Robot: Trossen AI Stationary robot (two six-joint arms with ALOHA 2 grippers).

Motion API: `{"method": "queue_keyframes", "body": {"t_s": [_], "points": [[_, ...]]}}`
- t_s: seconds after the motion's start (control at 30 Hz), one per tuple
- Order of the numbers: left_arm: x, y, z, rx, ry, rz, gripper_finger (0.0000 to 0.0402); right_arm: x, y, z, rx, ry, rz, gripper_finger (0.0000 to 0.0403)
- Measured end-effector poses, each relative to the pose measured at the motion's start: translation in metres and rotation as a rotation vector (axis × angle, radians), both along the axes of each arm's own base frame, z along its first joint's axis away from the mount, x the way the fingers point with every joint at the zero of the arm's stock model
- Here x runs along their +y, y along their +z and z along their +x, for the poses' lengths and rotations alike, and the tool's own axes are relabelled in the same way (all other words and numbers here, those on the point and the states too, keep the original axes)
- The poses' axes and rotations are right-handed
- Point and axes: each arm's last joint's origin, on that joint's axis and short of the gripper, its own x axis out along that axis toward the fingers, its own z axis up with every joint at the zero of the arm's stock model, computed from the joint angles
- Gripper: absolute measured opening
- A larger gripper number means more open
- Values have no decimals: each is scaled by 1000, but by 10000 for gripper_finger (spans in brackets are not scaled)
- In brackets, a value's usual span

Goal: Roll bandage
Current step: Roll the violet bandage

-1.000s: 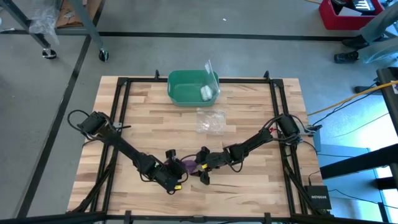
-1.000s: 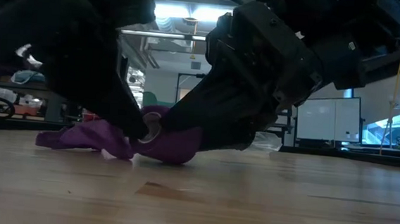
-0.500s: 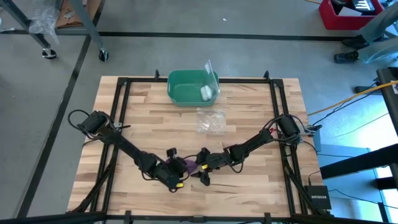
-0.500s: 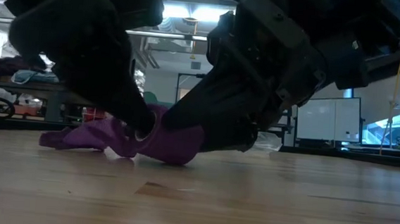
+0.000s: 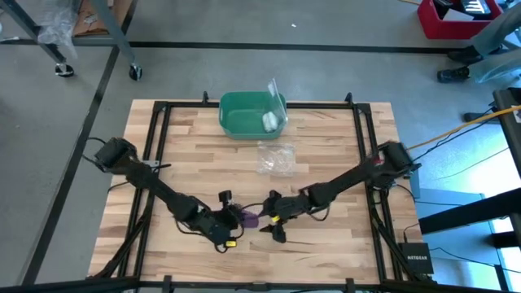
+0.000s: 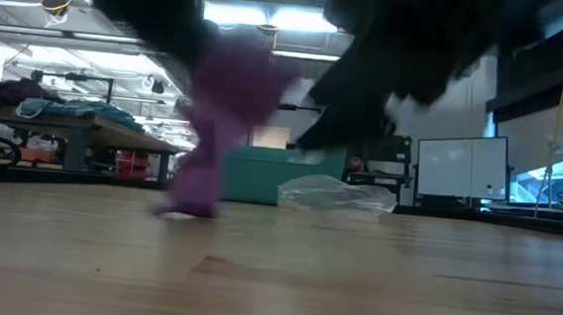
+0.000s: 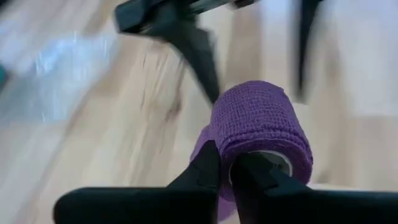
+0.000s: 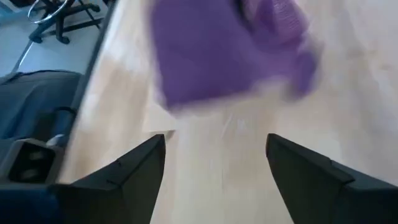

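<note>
Left wrist view: bandage (image 7: 261, 127) between closed fingers (image 7: 202, 171).

A green bin (image 5: 251, 114) sat at the far edge of my wooden tabletop (image 5: 317, 146), near its middle, with a small white roll (image 5: 269, 122) inside it against the right wall. Just in front of the bin lay a crumpled clear plastic bag (image 5: 276, 158), apart from it, flat on the boards. In the low view, the bag (image 6: 337, 193) lay in front of the bin (image 6: 286, 164). Off the tabletop, a red crate (image 5: 456, 18) stood on the grey floor at the far right, and a yellow cable (image 5: 456, 128) ran across the floor toward the tabletop's right side. A black box labelled Netgear (image 5: 417, 260) lay by the near right corner.
</note>
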Motion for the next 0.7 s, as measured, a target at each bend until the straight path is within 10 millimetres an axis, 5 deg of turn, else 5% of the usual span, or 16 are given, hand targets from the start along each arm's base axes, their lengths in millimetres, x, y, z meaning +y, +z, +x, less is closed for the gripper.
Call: {"method": "queue_keyframes", "body": {"t_s": [0.2, 0.33, 0.53, 0.7], "points": [[-2, 89, -30, -224, -133, -46, 13, 0, 80, -40, -148, -51, -129, 280], [8, 128, -45, -385, -134, -50, 11, 8, 110, -50, -356, -140, -238, 280], [11, 139, -42, -473, -121, -24, 10, 10, 130, -40, -587, -162, -115, 280], [10, 140, -41, -497, -116, -50, 9, 16, 115, -28, -596, -170, -99, 280]]}}
